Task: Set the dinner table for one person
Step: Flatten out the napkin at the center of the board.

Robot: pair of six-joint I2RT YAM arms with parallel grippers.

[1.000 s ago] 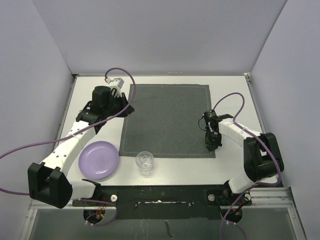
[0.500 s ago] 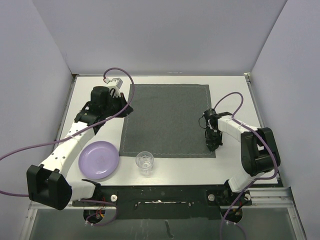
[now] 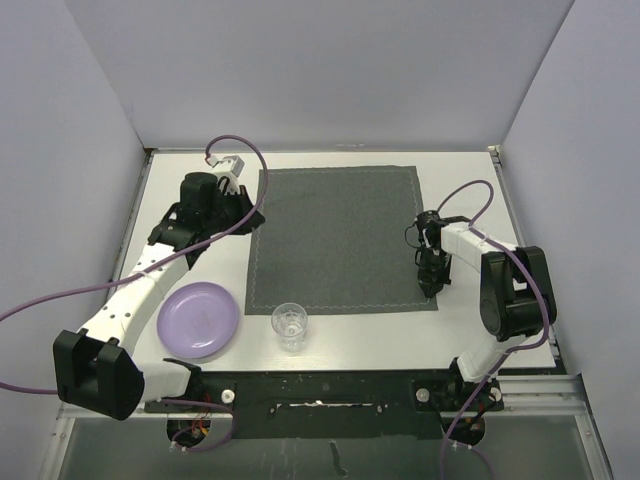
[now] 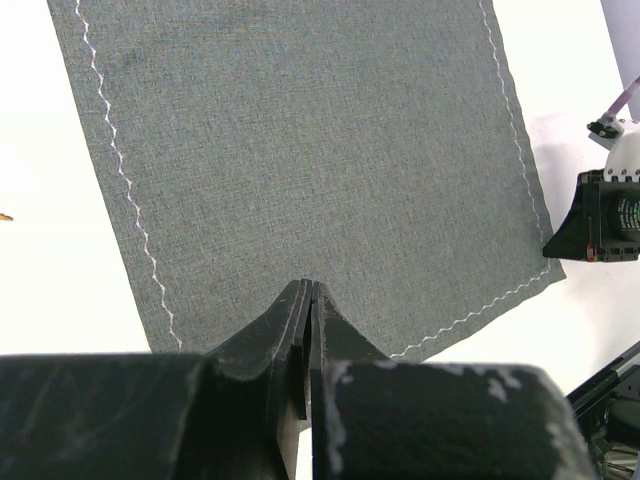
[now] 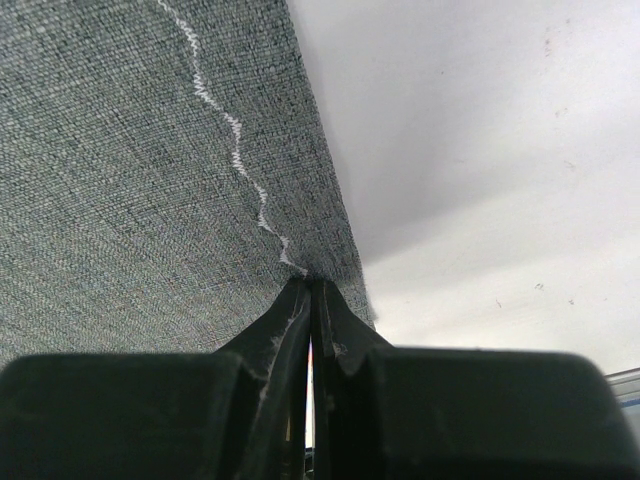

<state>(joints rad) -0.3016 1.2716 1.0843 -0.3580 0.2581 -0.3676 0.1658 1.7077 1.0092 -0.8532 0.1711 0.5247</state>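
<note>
The white dinner table [image 3: 350,345] carries a dark grey placemat [image 3: 340,235] at its middle. My left gripper [image 3: 252,215] hovers by the mat's left edge, near the far corner. In the left wrist view its jaws [image 4: 311,285] are shut well above the placemat [image 4: 300,140], which is not pinched between them. My right gripper [image 3: 430,287] is at the mat's right edge, close to the near corner. In the right wrist view it [image 5: 309,282] is shut on the slightly lifted edge of the placemat [image 5: 120,180], which casts a shadow on the table [image 5: 480,150].
A lilac plate [image 3: 198,318] lies on the table at the near left, beside my left arm. A clear glass [image 3: 290,325] stands just in front of the mat's near edge. Grey walls close in the left, right and far sides. Purple cables loop over both arms.
The right gripper has moved a little to the right with the mat's edge, and the mat's near corners have shifted right. The left gripper has barely moved.
</note>
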